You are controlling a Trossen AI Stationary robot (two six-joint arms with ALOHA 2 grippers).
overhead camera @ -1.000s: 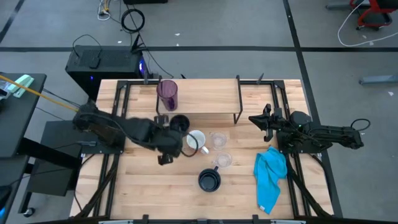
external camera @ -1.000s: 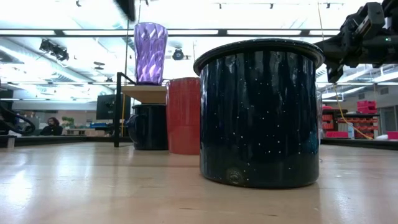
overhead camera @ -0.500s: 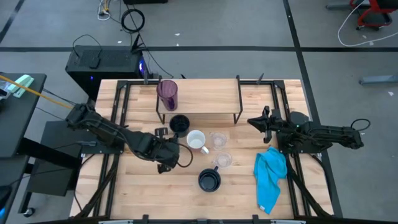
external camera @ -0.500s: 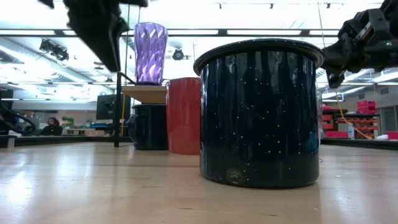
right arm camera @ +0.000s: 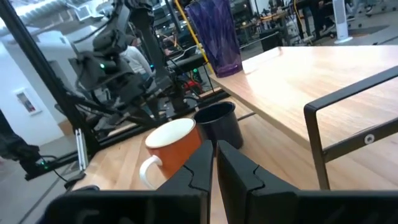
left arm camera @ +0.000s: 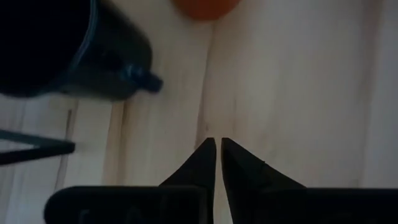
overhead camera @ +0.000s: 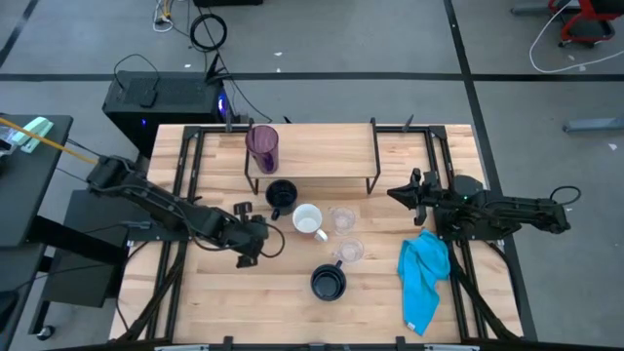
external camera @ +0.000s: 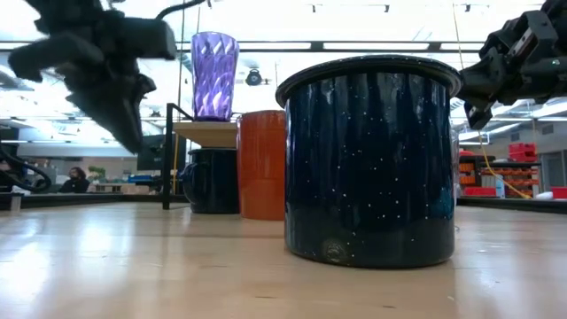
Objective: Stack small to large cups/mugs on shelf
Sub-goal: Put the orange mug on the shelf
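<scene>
The purple tumbler (overhead camera: 261,146) stands upright on the left end of the shelf (overhead camera: 322,156). On the table in front of the shelf stand a dark mug (overhead camera: 281,194), the white-and-orange mug (overhead camera: 308,220), two clear glasses (overhead camera: 342,219) (overhead camera: 350,252) and a second dark mug (overhead camera: 328,283). My left gripper (overhead camera: 261,237) (left arm camera: 218,142) hovers shut over bare wood, left of the white-and-orange mug. My right gripper (overhead camera: 394,192) (right arm camera: 216,149) waits shut at the shelf's right end, pointing toward the mugs. Neither gripper holds anything.
A blue cloth (overhead camera: 424,278) lies crumpled near the table's right edge. The shelf's black legs (overhead camera: 372,180) stand clear of the space between my right gripper and the cups. Bare wood lies along the table's near left part (overhead camera: 214,292).
My left gripper has come down toward the table. The cups have stayed where they were.
</scene>
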